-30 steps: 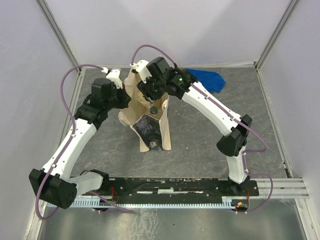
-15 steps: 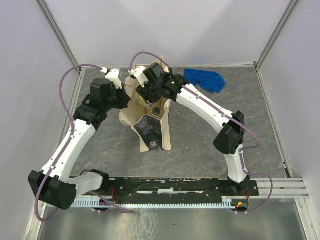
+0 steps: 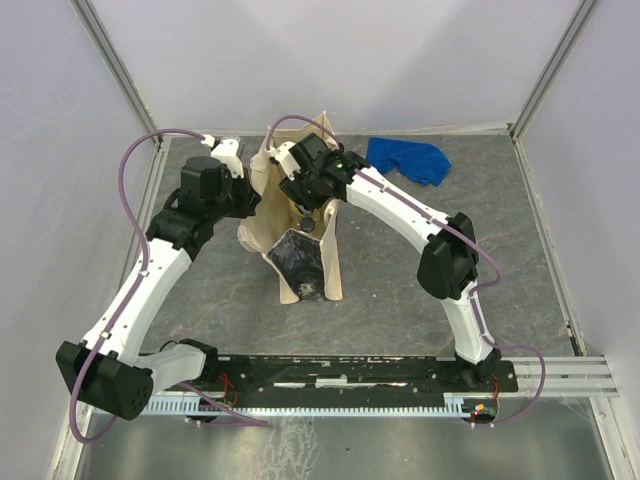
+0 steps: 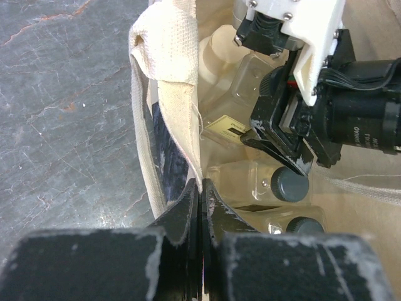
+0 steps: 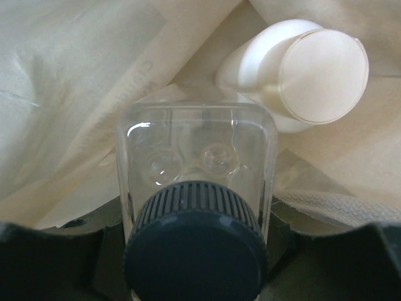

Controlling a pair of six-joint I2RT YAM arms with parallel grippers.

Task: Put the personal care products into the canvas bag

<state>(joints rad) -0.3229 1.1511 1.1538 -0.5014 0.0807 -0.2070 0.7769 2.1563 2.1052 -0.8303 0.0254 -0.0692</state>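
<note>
Dark-capped clear bottle (image 5: 195,163) sits clamped in the right gripper (image 5: 195,229), deep inside the canvas bag (image 5: 62,75) beside the cream bottle (image 5: 301,75). Left gripper (image 4: 201,191) is pinched shut on the bag rim, holding the mouth open. Release the bottle only once it rests on something, then withdraw without snagging fabric.

Tall beige canvas bag (image 4: 166,50): coarse woven cloth, matt, loose threads at the rim. Small clear plastic bottle (image 5: 197,150): glossy, smooth. Its dark cap (image 5: 195,244): ribbed, matt plastic. Squat cream-coloured bottle (image 5: 301,75): smooth plastic, satin sheen. Grey tabletop (image 4: 69,106): stone-like, mottled, matt. Crumpled blue cloth (image 3: 408,158): soft fabric. Left gripper (image 4: 200,188): black matt plastic, scuffed pale.
</note>
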